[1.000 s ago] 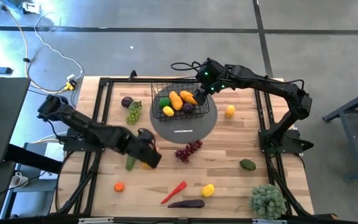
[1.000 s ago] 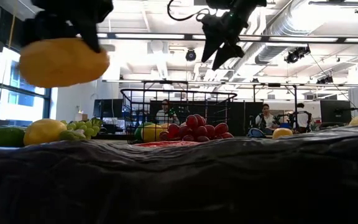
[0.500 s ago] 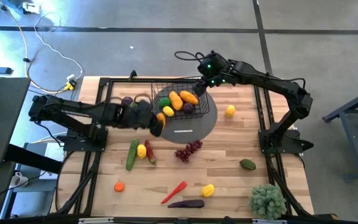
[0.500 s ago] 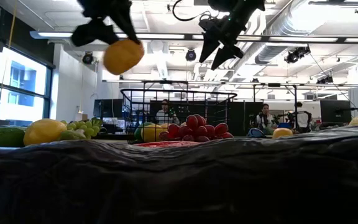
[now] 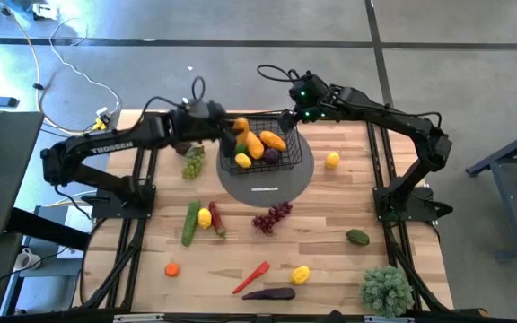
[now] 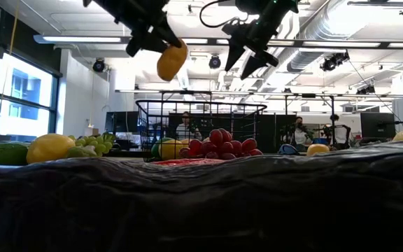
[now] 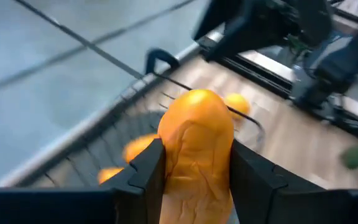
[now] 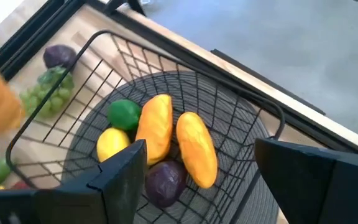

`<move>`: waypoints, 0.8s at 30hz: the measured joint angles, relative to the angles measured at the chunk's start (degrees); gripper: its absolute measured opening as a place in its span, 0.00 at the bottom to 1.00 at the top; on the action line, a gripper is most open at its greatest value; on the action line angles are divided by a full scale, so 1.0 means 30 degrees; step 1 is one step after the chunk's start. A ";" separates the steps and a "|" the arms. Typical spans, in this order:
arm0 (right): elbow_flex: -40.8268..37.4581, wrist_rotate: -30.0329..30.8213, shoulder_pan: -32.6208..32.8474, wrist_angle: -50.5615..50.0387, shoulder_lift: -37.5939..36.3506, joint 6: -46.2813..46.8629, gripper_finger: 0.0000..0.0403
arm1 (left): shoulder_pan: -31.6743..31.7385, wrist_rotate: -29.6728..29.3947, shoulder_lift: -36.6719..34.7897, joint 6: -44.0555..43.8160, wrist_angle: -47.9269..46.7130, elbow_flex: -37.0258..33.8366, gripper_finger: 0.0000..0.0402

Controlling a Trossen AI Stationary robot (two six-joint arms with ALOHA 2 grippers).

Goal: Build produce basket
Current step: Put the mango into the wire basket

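Observation:
The black wire basket (image 5: pixel 229 167) stands on the grey round mat (image 5: pixel 267 184) at the table's far middle. It holds several pieces of produce: two orange ones (image 8: pixel 194 149), a lemon (image 8: pixel 112 143), a green one and a purple one. My left gripper (image 5: pixel 228 128) is shut on an orange fruit (image 5: pixel 240 126) above the basket's far left corner. My right gripper (image 5: pixel 292 120) hangs open over the basket's far right corner, with nothing between its fingers (image 8: pixel 120 177). More produce lies loose on the wooden table. My left gripper pinches the orange fruit by its two long sides (image 7: pixel 174 149) between its two fingers (image 7: pixel 145 171). The fingers come from the table's left, slanting down. The fruit sticks out past the fingertips, lifted clear above the basket's rim (image 6: pixel 201 102).
Green grapes (image 5: pixel 192 163) and a purple fruit (image 5: pixel 183 146) lie left of the basket. Red grapes (image 5: pixel 272 215), a cucumber (image 5: pixel 190 222), lemons (image 5: pixel 331 160), a red chilli (image 5: pixel 251 276) and an eggplant (image 5: pixel 269 293) lie nearer. A potted plant (image 5: pixel 386 289) stands at the near right corner.
My left gripper has carried the orange fruit up and toward the table's far edge, from beside the cucumber to over the basket's far left corner, rolling its wrist on the way. The fruit has stayed clear of the table. My right gripper has turned slightly in place.

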 joint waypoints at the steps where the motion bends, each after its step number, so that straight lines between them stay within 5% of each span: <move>1: 0.0000 0.0149 0.0000 0.0000 0.0000 0.0265 0.69 | 0.0513 0.0263 0.0008 0.0744 0.0152 0.0000 0.32; 13: 0.0000 0.1626 0.0007 -0.0008 0.0000 0.1814 0.69 | 0.3310 0.3521 0.2230 1.1365 0.3610 0.0000 0.33; 24: 0.0000 0.2238 0.0015 -0.0073 0.0000 0.2804 0.69 | 0.3296 0.4003 0.4941 1.3977 0.4183 0.0000 0.37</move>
